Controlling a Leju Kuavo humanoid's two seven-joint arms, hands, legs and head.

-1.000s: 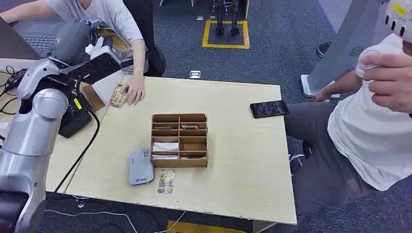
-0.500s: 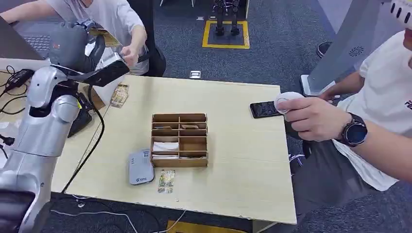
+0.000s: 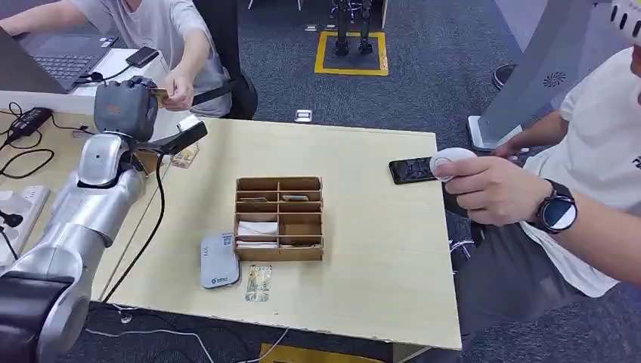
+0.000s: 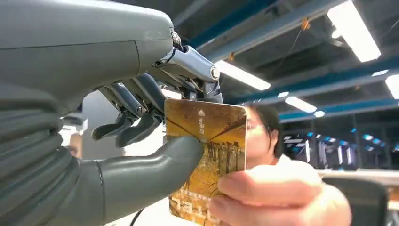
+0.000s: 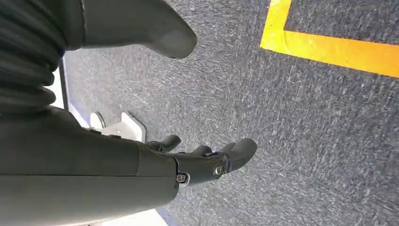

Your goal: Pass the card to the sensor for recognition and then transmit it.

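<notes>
The left hand (image 3: 125, 107) sits at the upper left of the head view, lower and nearer the table (image 3: 378, 249) edge than half a second ago, when it was raised higher with the card above it. It pinches the card (image 4: 207, 160) between thumb and fingers (image 4: 141, 127); in the left wrist view the yellow-brown card stands upright, and a person's hand (image 4: 277, 195) grips its lower edge at the same time. In the head view that person's hand (image 3: 178, 91) meets the card (image 3: 159, 94) just right of the robot's hand, where earlier it was a little apart.

The right hand (image 5: 207, 162) hangs over grey carpet beside a yellow floor line (image 5: 329, 47), fingers loosely spread and holding nothing.

On the table, the wooden sorting box (image 3: 280, 218) lies at centre, as before. The grey sensor (image 3: 219, 261) lies at its lower left, with a second card (image 3: 258, 282) just right of the sensor and below the box. Another card (image 3: 185, 155) lies near the table's upper left corner. A black phone (image 3: 414, 169) rests by the right edge, where a second person's hand (image 3: 491, 189) holds a small white object (image 3: 452, 160), slightly further right than before.
</notes>
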